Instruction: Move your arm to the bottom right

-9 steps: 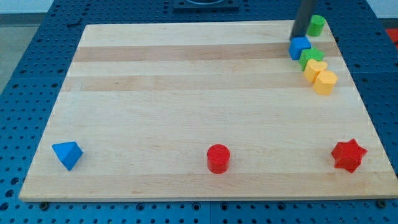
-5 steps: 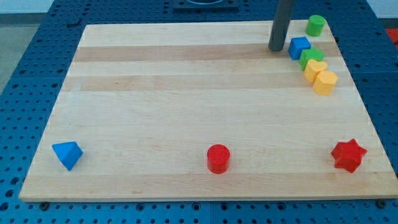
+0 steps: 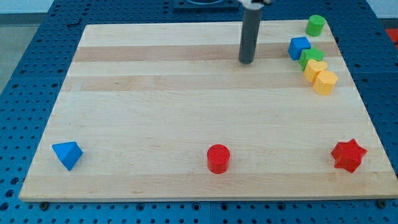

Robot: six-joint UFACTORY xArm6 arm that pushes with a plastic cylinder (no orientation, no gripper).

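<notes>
The wooden table point(image 3: 186, 112) fills most of the frame, pale planks with a darker band near the top, sitting on a blue perforated base point(image 3: 25, 93) that shows along all edges; only a little more of the room can be made out, in the upper corners. The arm's dark rod comes down from the top centre, and my tip point(image 3: 246, 61) rests on the table in the upper middle, well left of the cluster in the upper right and touching no block. There is no end effector to speak of as released or clenched: the rod simply ends in the tip, holding nothing. As a judgement, the task is barely begun, since the bottom right corner of the table lies far from the tip, down and to the view's right, and the whole diagonal crossing is left. The red star block point(image 3: 348, 155) sits near that corner and could be nudged if the tip runs straight into it. Elsewhere, the red cylinder block point(image 3: 218, 158) lies at bottom centre and the blue block point(image 3: 67, 154) at lower left. In the upper right sit the blue cube-like block point(image 3: 299, 47), a green block point(image 3: 311, 57), two yellow blocks point(image 3: 321, 76) close together, and a green cylinder block point(image 3: 316, 25) at the corner.
</notes>
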